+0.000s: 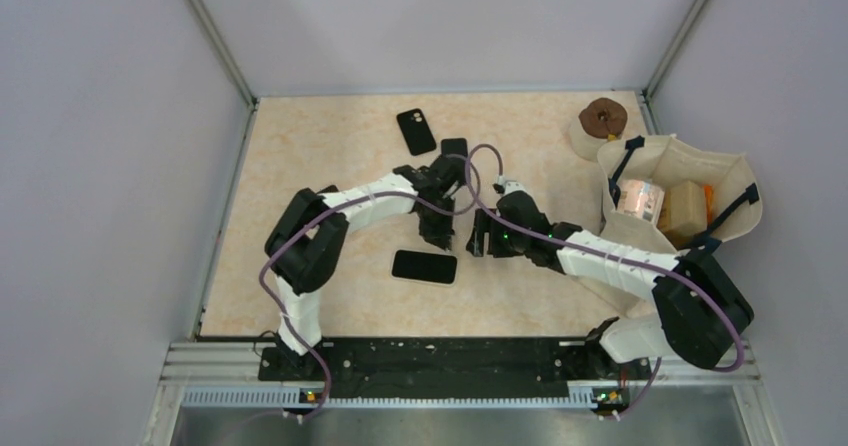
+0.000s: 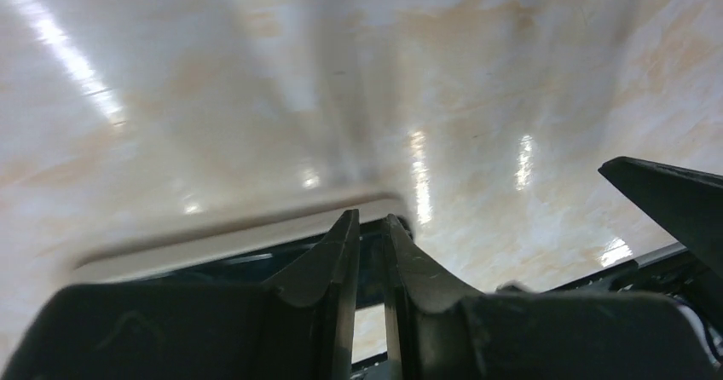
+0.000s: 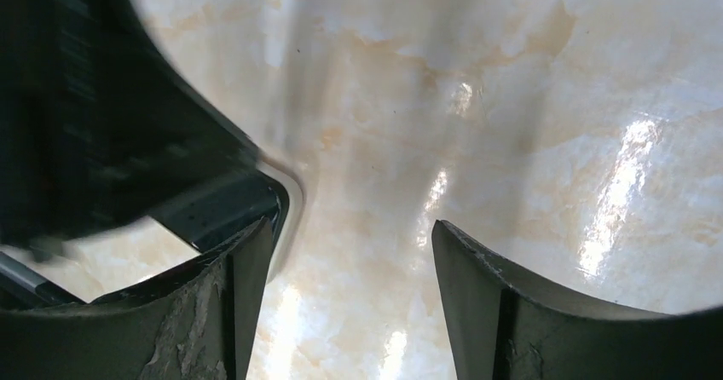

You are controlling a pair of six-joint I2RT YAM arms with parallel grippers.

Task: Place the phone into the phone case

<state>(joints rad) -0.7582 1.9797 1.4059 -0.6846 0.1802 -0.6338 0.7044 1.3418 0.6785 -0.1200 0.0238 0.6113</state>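
Observation:
The phone (image 1: 424, 266), dark screen with a pale rim, lies flat on the table in front of both grippers. A black phone case (image 1: 416, 131) with a camera cut-out lies flat at the back; a second black slab (image 1: 453, 147) beside it is partly hidden by my left arm. My left gripper (image 1: 437, 234) points down just behind the phone's far edge, its fingers nearly together with nothing between them (image 2: 368, 218); the phone's rim (image 2: 213, 237) shows behind them. My right gripper (image 1: 478, 238) is open and empty (image 3: 352, 227), with the phone's corner (image 3: 256, 199) by its left finger.
A cream fabric bag (image 1: 735, 181) with a roll and a box inside stands at the right edge. A brown round object on a pale roll (image 1: 603, 119) sits in the back right corner. Grey walls enclose the table on three sides.

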